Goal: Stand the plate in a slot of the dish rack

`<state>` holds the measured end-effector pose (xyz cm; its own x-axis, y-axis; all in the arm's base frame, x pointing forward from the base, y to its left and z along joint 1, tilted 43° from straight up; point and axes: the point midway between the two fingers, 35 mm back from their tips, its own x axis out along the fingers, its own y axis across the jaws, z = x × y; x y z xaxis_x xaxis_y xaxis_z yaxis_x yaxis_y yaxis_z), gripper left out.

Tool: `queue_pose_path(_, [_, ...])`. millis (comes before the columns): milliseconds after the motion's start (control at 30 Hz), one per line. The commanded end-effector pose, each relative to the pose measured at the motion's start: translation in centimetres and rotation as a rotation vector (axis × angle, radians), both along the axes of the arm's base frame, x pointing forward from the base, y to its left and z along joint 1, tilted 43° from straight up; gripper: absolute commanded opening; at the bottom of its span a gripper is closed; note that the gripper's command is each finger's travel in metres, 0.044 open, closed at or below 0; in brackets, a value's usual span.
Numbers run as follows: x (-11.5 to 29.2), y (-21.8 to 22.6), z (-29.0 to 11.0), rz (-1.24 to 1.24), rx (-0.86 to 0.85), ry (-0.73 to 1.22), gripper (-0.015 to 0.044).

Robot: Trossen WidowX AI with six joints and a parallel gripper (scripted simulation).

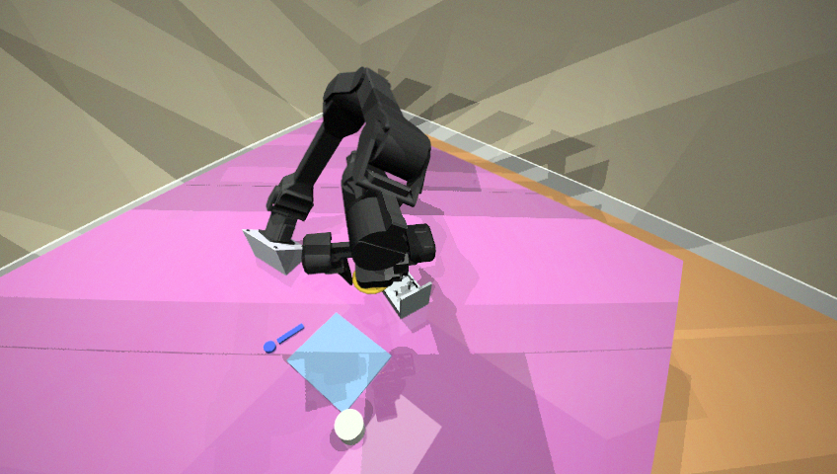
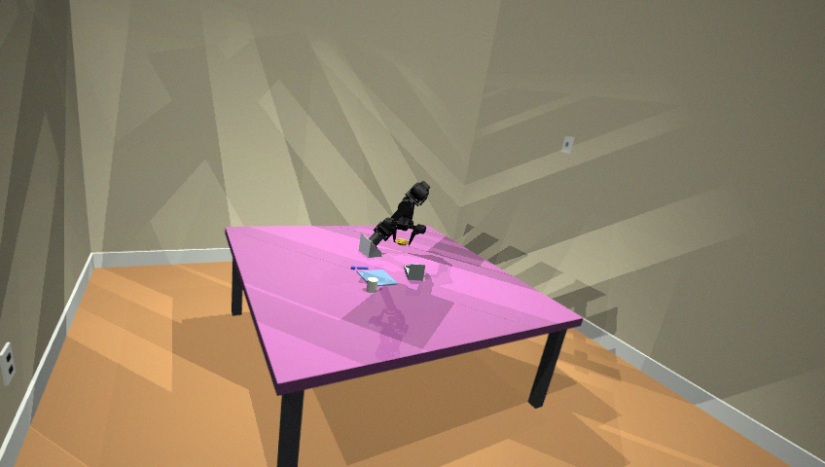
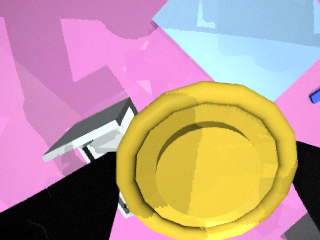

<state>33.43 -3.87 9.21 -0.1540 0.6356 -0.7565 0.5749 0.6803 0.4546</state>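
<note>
While the jaws grip the yellow plate point(image 3: 207, 160) face-flat, the dish rack point(image 3: 100, 135) lies just beside them, below, above the worktop point(image 1: 558, 276).

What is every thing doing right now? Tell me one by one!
Gripper: shut on the plate.
Yellow plate: held up off the table, not in the rack yet.
Dish rack: on the table, no plate in it.
Blue mat: lying flat, nothing on it.
White cup: standing by the mat's corner.
Blue spoon: lying flat beside the mat.
</note>
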Motion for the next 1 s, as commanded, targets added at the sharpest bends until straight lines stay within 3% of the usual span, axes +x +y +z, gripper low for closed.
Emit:
queue_pose_path(0, [-1.4, 1.3, 1.6, -0.117, -0.019, 0.093, 0.0000])
queue_pose_path(967, [-11.6, 8.5, 7.4, -0.874, -0.150, 0.719, 0.0000])
